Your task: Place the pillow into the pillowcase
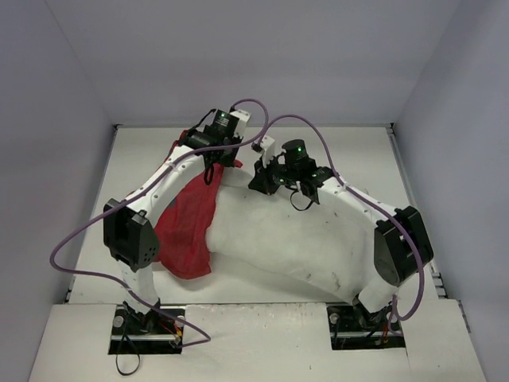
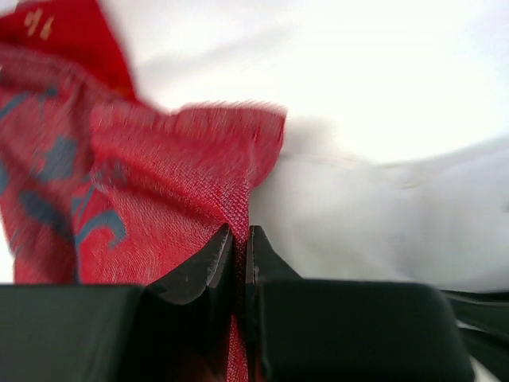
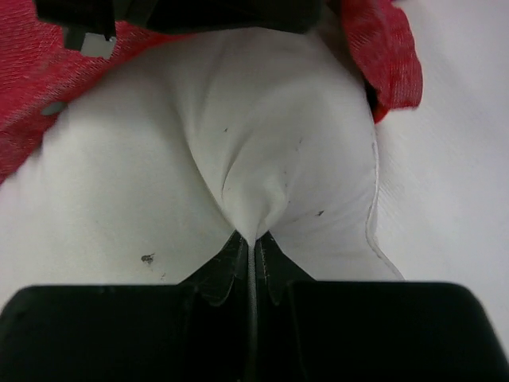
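Note:
The white pillow (image 1: 286, 239) lies across the middle of the table, its left end inside the red pillowcase (image 1: 187, 227). My left gripper (image 1: 213, 163) is shut on the pillowcase's edge at the far left, seen close in the left wrist view (image 2: 238, 239) with the red cloth (image 2: 159, 183) pinched between the jaws. My right gripper (image 1: 266, 179) is shut on a fold of the pillow near its far edge; in the right wrist view (image 3: 253, 239) the white fabric (image 3: 262, 143) bunches into the jaws, with red pillowcase (image 3: 382, 48) beyond.
White walls enclose the table (image 1: 350, 151) on three sides. Both arm bases (image 1: 147, 322) sit at the near edge, with purple cables (image 1: 262, 111) looping above the arms.

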`<state>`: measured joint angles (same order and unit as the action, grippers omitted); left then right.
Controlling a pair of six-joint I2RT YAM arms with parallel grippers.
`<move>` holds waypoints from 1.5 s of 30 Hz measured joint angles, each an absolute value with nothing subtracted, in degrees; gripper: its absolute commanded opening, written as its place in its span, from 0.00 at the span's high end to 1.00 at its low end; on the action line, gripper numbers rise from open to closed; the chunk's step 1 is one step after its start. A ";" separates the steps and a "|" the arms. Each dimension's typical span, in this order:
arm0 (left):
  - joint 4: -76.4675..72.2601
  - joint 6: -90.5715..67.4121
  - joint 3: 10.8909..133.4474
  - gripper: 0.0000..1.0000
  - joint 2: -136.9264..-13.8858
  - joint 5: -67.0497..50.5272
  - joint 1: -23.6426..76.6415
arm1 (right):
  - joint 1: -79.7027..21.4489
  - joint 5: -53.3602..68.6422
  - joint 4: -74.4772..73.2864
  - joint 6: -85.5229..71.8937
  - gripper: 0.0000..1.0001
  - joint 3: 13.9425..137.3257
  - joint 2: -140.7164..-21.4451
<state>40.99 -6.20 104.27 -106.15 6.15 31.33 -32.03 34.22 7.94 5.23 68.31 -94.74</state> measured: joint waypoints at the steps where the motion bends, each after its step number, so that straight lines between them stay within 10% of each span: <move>1: 40.77 -6.02 104.90 1.00 -105.71 4.25 31.53 | -32.23 34.98 7.92 5.37 1.00 68.38 -94.41; 16: 23.73 -20.36 89.62 1.00 -86.87 -20.53 32.40 | -35.59 35.40 14.68 3.18 1.00 63.29 -85.86; 45: 14.50 -28.40 86.37 0.98 -86.67 -23.75 37.28 | -30.96 25.43 26.48 -8.47 1.00 53.45 -83.24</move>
